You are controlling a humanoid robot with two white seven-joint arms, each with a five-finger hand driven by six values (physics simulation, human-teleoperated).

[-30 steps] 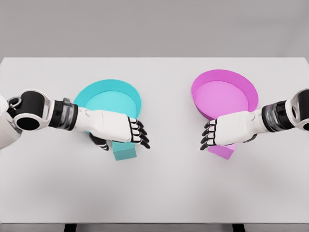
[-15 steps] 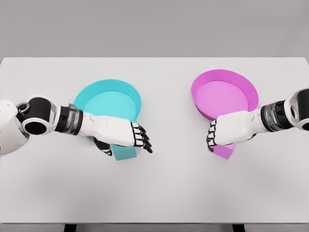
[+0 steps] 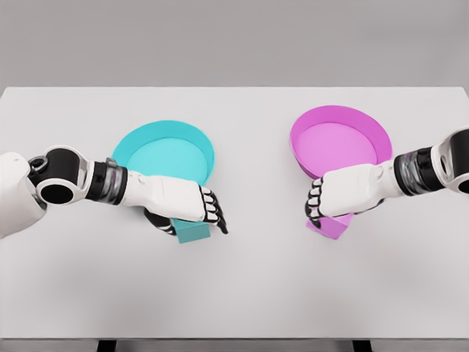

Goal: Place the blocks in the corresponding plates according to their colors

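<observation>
A teal block [image 3: 193,234] lies on the white table [image 3: 256,286] just in front of the teal plate [image 3: 165,154]. My left hand [image 3: 195,222] covers the block's top, thumb on its left side and fingers curled down its right side. A pink block [image 3: 328,226] shows below my right hand [image 3: 327,211], in front of the pink plate [image 3: 341,147]. The right fingers [image 3: 314,205] are curled tight over this block, which is tilted and mostly hidden by the palm. Neither plate has anything in it.
The table's far edge meets a grey wall behind both plates. Its front edge runs along the bottom of the view. Bare tabletop lies between the two plates and in front of both hands.
The right hand's fingers have curled further around the pink block. The right hand has shifted slightly left with the pink block. The teal block has barely moved.
</observation>
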